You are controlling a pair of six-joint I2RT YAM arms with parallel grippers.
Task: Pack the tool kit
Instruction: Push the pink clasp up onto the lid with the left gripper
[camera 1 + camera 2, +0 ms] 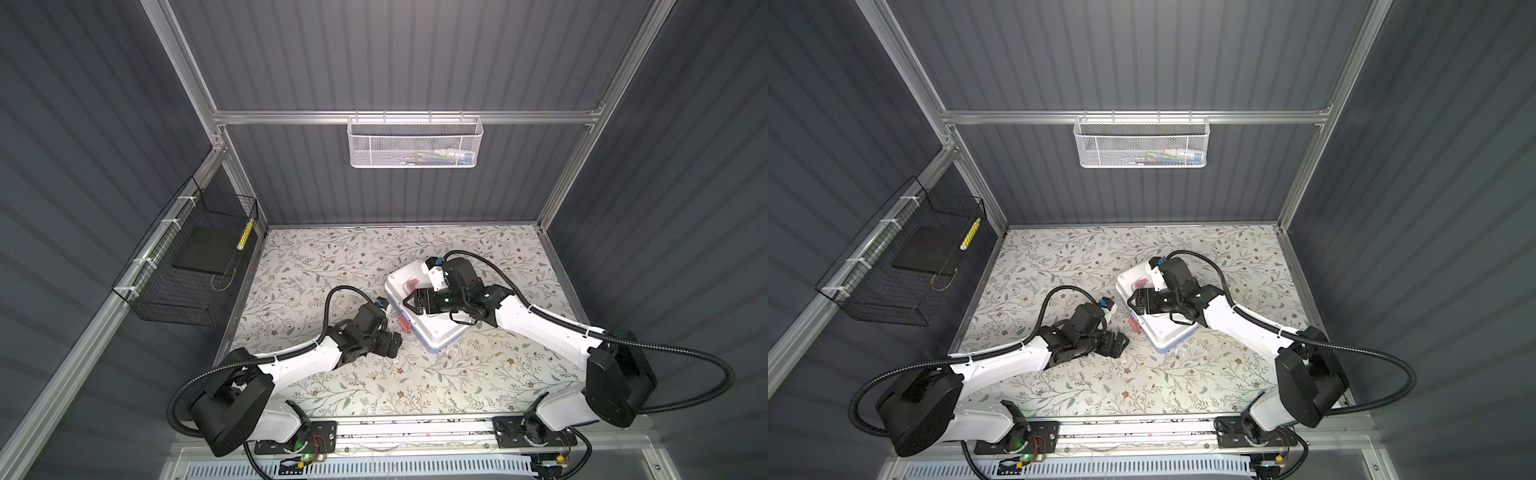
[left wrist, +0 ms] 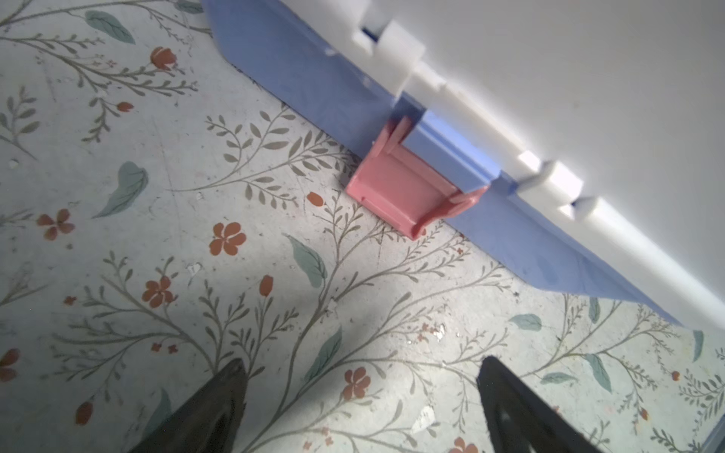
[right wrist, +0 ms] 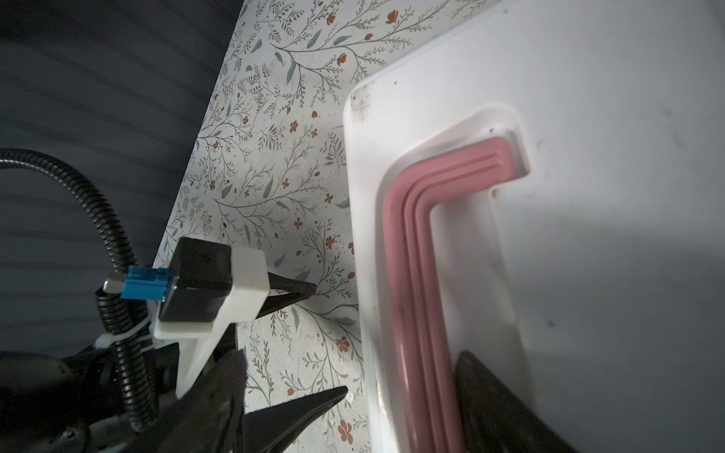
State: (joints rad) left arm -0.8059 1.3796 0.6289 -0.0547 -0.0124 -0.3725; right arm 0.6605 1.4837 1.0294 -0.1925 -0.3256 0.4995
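The tool kit (image 1: 436, 332) (image 1: 1167, 332) lies closed on the floral table, right of the middle: a white lid (image 2: 588, 78) (image 3: 608, 196) on a light blue base (image 2: 314, 86). Its pink latch (image 2: 408, 192) (image 1: 404, 323) hangs down off the base towards the table. My left gripper (image 2: 361, 362) (image 1: 397, 343) (image 1: 1124, 341) is open just above the table, a short way in front of the latch, holding nothing. My right gripper (image 3: 351, 356) (image 1: 409, 301) (image 1: 1131, 301) is open over the lid. It straddles the pink handle (image 3: 408, 235) (image 1: 411, 286) lying flat in its recess.
A white mesh basket (image 1: 415, 141) with a few small items hangs on the back rail. A black wire basket (image 1: 187, 266) on the left wall holds a dark slab and a yellow-and-white stick (image 1: 245, 235). The left arm's wrist camera (image 3: 212, 282) sits close beside the kit.
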